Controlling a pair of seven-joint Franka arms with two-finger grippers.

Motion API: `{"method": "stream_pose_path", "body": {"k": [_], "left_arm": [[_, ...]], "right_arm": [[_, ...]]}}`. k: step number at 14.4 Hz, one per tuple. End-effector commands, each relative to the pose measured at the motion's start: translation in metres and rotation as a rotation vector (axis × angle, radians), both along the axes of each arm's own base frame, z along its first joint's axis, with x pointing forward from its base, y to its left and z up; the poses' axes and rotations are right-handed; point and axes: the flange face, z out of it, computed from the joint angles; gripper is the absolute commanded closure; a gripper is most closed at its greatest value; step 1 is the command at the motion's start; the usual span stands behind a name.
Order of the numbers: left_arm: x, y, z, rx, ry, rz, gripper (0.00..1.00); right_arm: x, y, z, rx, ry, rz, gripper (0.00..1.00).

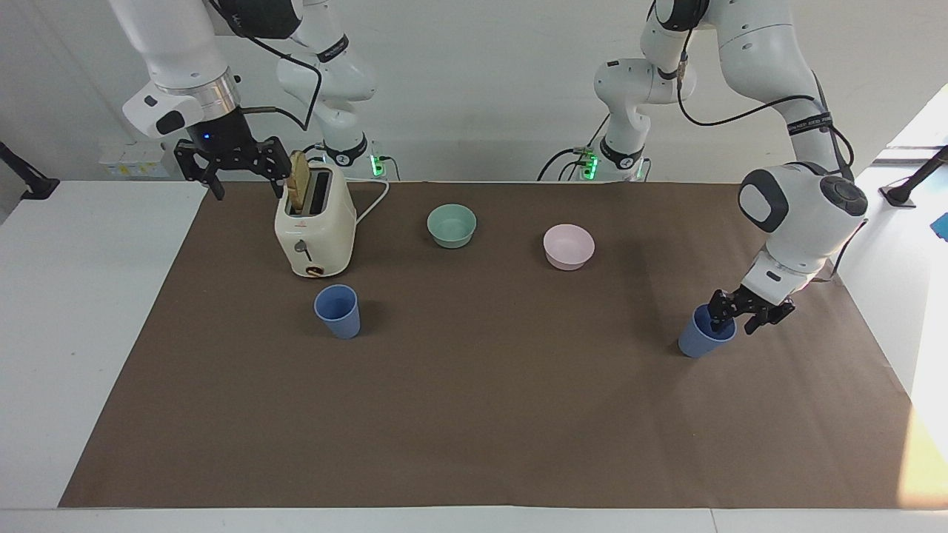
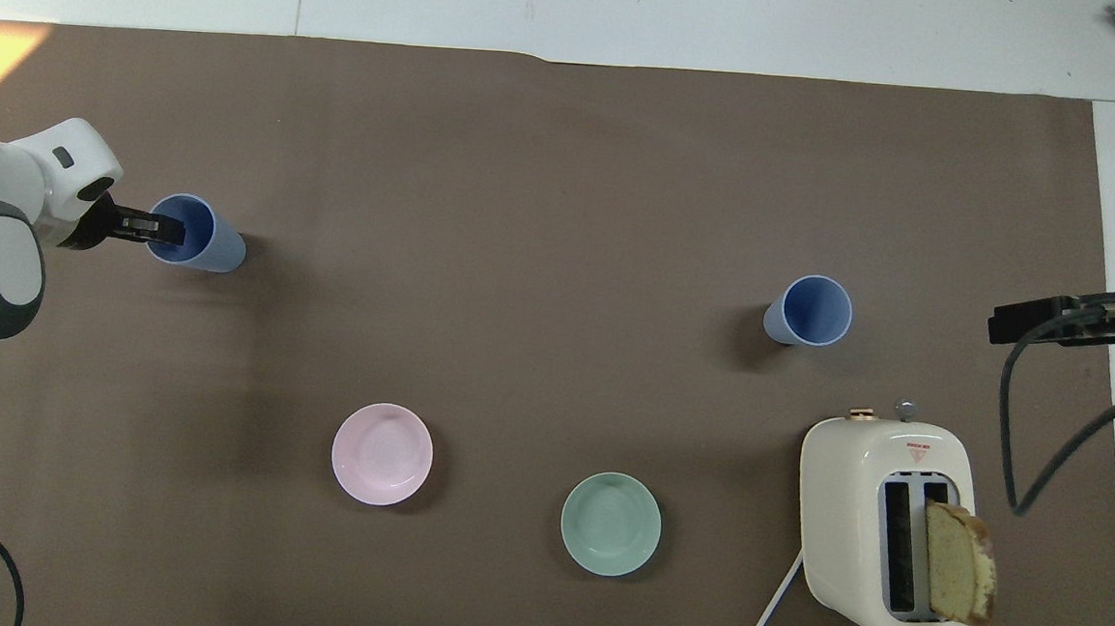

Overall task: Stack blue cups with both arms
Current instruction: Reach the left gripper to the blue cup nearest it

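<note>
Well, reading the facing view from its left edge: the right gripper [image 1: 250, 185] waits in the upper left of the frame, raised beside the toaster [image 1: 315, 233], fingers spread wide and holding nothing. The fingers hang well clear of the bread slice [image 1: 299, 181] sticking out of the slot, so I judge that a careless sweep from there would hardly catch it.

Just below the toaster in the frame, left of centre, the first cup [image 1: 338, 311] stands on the surface [image 1: 481, 414]. It is upright with its mouth up and its long axis vertical. The green bowl [image 1: 452, 224] and the pink bowl [image 1: 569, 246] sit in the upper middle, well apart from both cups.

At the right of the frame, the second cup [image 1: 696, 342] stands the same way, mouth up and axis vertical. The left gripper [image 1: 735, 324] is down at its rim with its fingers apart. One finger looks dipped into the mouth and the other is outside the wall; they are not yet pinched.

My worry is here. The grip would take only one thin wall, off the cup's axis. If the fingers close unevenly or nudge first, I expect the light cup to tip or skid. Once lifted, it could hang tilted, and then it may jam on the other cup's rim.
</note>
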Motion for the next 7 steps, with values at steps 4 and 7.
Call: {"method": "stream_pose_path", "body": {"k": [4, 7], "left_arm": [[-0.008, -0.017, 0.043, -0.036, 0.022, -0.028, 1.0], [-0.013, -0.064, 0.066, -0.058, 0.016, 0.034, 1.0]], "right_arm": [[-0.005, -0.003, 0.0, 0.021, -0.014, 0.006, 0.0], [-0.005, -0.003, 0.0, 0.021, -0.014, 0.006, 0.0]]}}
